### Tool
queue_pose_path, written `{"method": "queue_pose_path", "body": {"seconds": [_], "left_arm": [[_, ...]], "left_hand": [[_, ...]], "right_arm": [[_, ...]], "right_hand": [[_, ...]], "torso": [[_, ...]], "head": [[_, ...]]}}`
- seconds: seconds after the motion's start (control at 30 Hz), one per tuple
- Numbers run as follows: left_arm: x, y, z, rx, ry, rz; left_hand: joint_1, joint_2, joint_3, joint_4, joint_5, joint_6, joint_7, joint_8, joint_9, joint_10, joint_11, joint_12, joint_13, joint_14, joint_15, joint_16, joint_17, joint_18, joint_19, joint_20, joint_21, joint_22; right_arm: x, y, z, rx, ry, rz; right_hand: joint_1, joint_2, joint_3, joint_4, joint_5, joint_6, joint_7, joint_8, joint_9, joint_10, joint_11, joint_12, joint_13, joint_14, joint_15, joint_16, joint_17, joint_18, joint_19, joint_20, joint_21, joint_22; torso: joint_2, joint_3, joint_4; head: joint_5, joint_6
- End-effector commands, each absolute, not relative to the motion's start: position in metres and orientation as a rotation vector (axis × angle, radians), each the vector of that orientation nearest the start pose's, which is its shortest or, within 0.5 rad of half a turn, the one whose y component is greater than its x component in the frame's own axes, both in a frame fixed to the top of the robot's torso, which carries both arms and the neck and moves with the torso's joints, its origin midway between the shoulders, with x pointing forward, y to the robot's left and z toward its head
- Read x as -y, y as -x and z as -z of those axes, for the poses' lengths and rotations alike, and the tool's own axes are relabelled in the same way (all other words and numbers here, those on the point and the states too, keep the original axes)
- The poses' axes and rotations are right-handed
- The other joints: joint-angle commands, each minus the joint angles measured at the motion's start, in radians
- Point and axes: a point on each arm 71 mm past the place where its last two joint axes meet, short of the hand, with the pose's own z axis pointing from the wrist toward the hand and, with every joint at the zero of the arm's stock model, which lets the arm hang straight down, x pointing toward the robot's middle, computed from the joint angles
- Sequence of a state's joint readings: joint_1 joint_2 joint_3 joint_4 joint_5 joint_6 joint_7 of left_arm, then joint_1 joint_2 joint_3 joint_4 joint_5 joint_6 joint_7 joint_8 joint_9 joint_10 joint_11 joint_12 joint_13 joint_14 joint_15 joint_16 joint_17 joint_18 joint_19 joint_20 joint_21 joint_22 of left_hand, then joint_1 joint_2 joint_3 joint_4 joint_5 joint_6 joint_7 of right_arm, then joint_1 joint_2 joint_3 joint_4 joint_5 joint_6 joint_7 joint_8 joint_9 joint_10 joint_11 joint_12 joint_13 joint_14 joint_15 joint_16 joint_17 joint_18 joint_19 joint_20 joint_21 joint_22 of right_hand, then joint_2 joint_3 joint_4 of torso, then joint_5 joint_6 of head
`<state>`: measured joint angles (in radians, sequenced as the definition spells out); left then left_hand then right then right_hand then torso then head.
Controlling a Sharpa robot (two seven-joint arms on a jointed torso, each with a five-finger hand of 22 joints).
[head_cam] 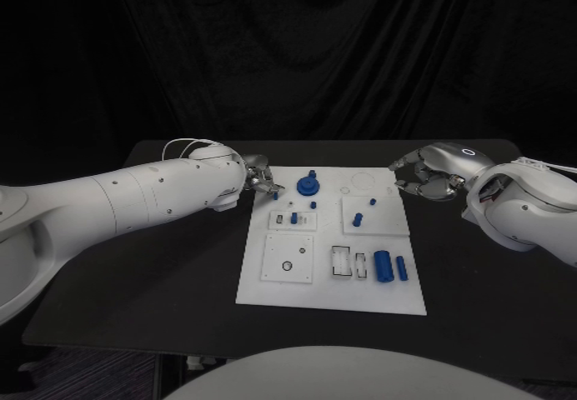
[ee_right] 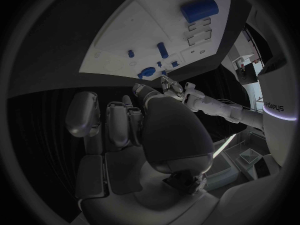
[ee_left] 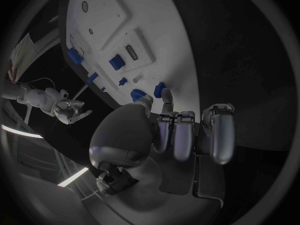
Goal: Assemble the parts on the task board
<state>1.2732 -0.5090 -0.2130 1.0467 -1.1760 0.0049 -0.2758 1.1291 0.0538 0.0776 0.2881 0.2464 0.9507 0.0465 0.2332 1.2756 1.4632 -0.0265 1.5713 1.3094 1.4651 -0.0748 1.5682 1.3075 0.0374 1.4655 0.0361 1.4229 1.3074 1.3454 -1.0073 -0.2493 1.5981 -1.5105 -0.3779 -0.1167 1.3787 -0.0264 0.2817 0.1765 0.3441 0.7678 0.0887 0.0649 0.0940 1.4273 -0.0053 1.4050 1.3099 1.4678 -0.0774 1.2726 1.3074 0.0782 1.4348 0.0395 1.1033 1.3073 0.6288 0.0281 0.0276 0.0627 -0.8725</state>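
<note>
Black table with the white task board (head_cam: 271, 283) at its centre, both hands at the board's far corners.
Left hand (head_cam: 256, 182) reaches for a small blue part (ee_left: 159, 90) at the far-left corner; its long axis cannot be told. A thin pinch could slip, dropping the piece. Right hand (head_cam: 423, 177), fingers curled, holds nothing visible beside the far-right corner.

Flat white matt plastic task board (head_cam: 274, 279); small blue smooth plastic parts (head_cam: 383, 266), faint sheen. Matt black table (head_cam: 157, 275). Left robot hand (head_cam: 258, 185) and right robot hand (head_cam: 423, 177): silver brushed metal. Glossy white plastic arm shells (head_cam: 132, 196).
</note>
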Motion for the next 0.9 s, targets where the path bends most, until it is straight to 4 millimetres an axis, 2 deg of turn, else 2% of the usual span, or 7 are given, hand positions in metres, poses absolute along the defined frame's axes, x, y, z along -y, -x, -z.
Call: {"method": "queue_pose_path", "body": {"seconds": [0.03,0.47,0.6,0.7,0.73,0.9], "left_arm": [[-0.1779,-0.5511,0.2522,-2.148,0.005,0.384],[-0.1778,-0.551,0.2552,-2.156,0.009,0.375],[-0.1784,-0.551,0.2561,-2.158,0.014,0.368],[-0.1786,-0.5508,0.2567,-2.159,0.016,0.365],[-0.1787,-0.5507,0.257,-2.16,0.016,0.363],[-0.1789,-0.5502,0.258,-2.163,0.017,0.361]], "left_hand": [[0.008,0.0,0.003,-0.003,0.006,0.005,0.001,-0.008,-0.003,0.108,0.006,0.0,0.261,0.106,0.006,0.003,0.263,0.0,0.031,0.007,-0.004,0.214],[0.023,-0.001,0.006,-0.007,0.015,0.011,0.001,-0.018,-0.012,0.108,0.006,0.0,0.261,0.106,0.006,0.003,0.263,0.0,0.03,0.007,-0.004,0.214],[0.032,-0.003,0.008,-0.008,0.027,0.015,0.0,-0.023,-0.017,0.108,0.006,0.0,0.261,0.106,0.006,0.003,0.263,0.0,0.031,0.007,-0.004,0.215],[0.04,-0.005,0.011,-0.01,0.042,0.019,-0.001,-0.027,-0.021,0.108,0.005,0.0,0.261,0.106,0.005,0.003,0.263,0.0,0.031,0.007,-0.004,0.215],[0.049,-0.007,0.014,-0.012,0.059,0.022,-0.001,-0.031,-0.024,0.108,0.004,0.0,0.261,0.106,0.005,0.003,0.263,0.0,0.03,0.006,-0.004,0.214],[0.071,-0.012,0.026,-0.017,0.108,0.026,-0.003,-0.04,-0.029,0.108,0.003,0.0,0.261,0.106,0.003,0.003,0.263,0.0,0.03,0.005,-0.005,0.214]], "right_arm": [[0.2629,-0.465,0.1835,-1.671,0.227,-0.469],[0.2627,-0.4648,0.1842,-1.673,0.229,-0.47],[0.2626,-0.4648,0.1845,-1.675,0.229,-0.47],[0.2625,-0.4647,0.1848,-1.676,0.229,-0.47],[0.2624,-0.4647,0.1849,-1.677,0.23,-0.47],[0.2625,-0.4646,0.1853,-1.679,0.23,-0.47]], "right_hand": [[-0.009,0.002,0.005,0.001,0.005,0.005,0.004,0.002,-0.001,-0.006,0.0,-0.002,0.108,0.041,0.007,-0.005,0.011,0.012,-0.005,0.0,-0.003,0.124],[-0.009,0.002,0.006,0.0,0.005,0.009,0.004,0.003,-0.001,-0.006,0.0,-0.003,0.107,0.041,0.007,-0.006,0.009,0.013,-0.006,0.0,-0.006,0.123],[-0.009,0.002,0.006,0.0,0.005,0.009,0.004,0.003,-0.001,-0.006,0.0,-0.003,0.107,0.041,0.007,-0.006,0.009,0.013,-0.006,0.0,-0.006,0.123],[-0.009,0.002,0.006,0.0,0.005,0.009,0.004,0.003,-0.001,-0.006,0.0,-0.003,0.107,0.041,0.007,-0.006,0.009,0.013,-0.006,0.0,-0.006,0.123],[-0.009,0.002,0.006,0.0,0.005,0.009,0.004,0.003,-0.001,-0.006,0.0,-0.003,0.107,0.041,0.007,-0.006,0.009,0.013,-0.006,0.0,-0.006,0.123],[-0.01,0.002,0.007,0.0,0.005,0.012,0.004,0.004,0.0,-0.006,0.0,-0.003,0.107,0.041,0.007,-0.006,0.01,0.013,-0.006,0.0,-0.007,0.123]], "torso": [[0.0,0.0001,-0.0002],[0.0,0.0001,0.0002],[0.0,0.0003,-0.0004],[0.0,0.0004,-0.0002],[0.0,0.0004,0.0003],[0.0,0.0003,0.0002]], "head": [[0.001,0.0],[0.0,0.0],[0.001,0.0],[0.001,0.0],[0.001,0.0],[0.001,0.0]]}}
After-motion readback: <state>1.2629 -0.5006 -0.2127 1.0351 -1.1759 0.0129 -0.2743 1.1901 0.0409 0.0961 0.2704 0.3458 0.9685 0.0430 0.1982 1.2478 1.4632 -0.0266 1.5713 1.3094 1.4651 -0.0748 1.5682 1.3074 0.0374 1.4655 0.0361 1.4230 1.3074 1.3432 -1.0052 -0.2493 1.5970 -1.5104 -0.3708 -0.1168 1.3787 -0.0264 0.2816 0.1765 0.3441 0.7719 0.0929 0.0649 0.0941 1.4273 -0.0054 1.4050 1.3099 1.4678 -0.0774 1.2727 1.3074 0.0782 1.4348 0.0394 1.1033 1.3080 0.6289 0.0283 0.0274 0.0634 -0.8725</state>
